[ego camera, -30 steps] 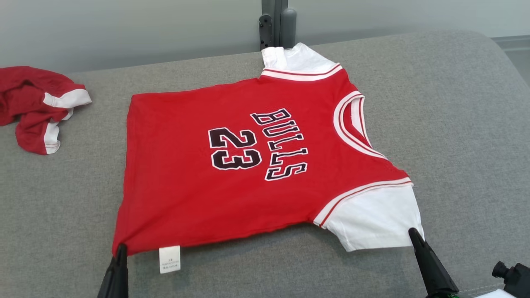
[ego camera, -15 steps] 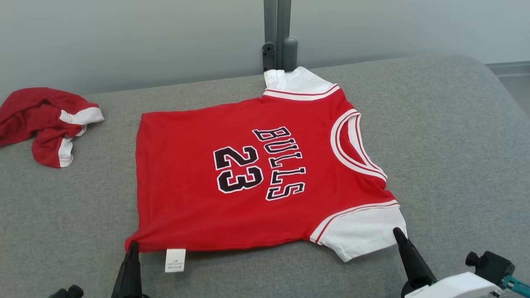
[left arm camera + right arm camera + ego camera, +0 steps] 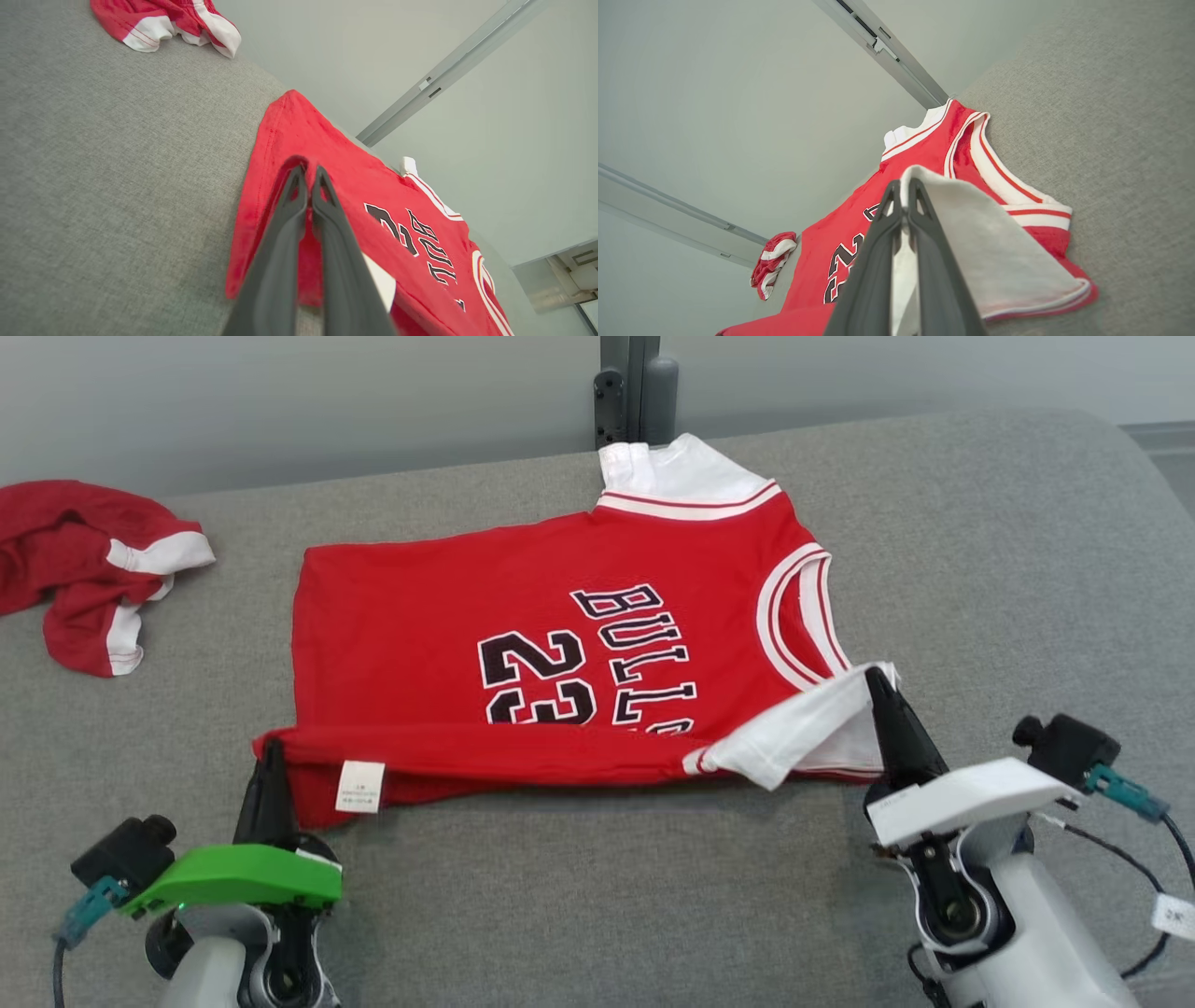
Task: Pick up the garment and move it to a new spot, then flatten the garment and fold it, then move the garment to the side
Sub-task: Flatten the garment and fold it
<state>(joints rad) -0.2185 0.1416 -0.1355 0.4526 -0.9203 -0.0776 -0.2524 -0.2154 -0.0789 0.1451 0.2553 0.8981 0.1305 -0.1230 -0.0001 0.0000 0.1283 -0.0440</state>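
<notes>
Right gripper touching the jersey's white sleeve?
Touching. Right wrist view: the right gripper has its jaws shut on the white sleeve of the Bulls jersey, cloth draped over the tips.

This looks like a robotics lab or test room. The table [image 3: 980, 569] is a broad slab covered in grey woven fabric with a rounded corner, set against a bare, pale grey-green wall [image 3: 280, 401]. A grey metal post [image 3: 627, 364] with a screwed-on bracket rises behind it, and slim aluminium rails [image 3: 887, 46] run across the wall. Small black cameras [image 3: 1064, 747] with teal connectors [image 3: 1125, 793] and loose cables sit on the robot's wrists, beside a red jersey [image 3: 420, 616] lying on the fabric.
</notes>
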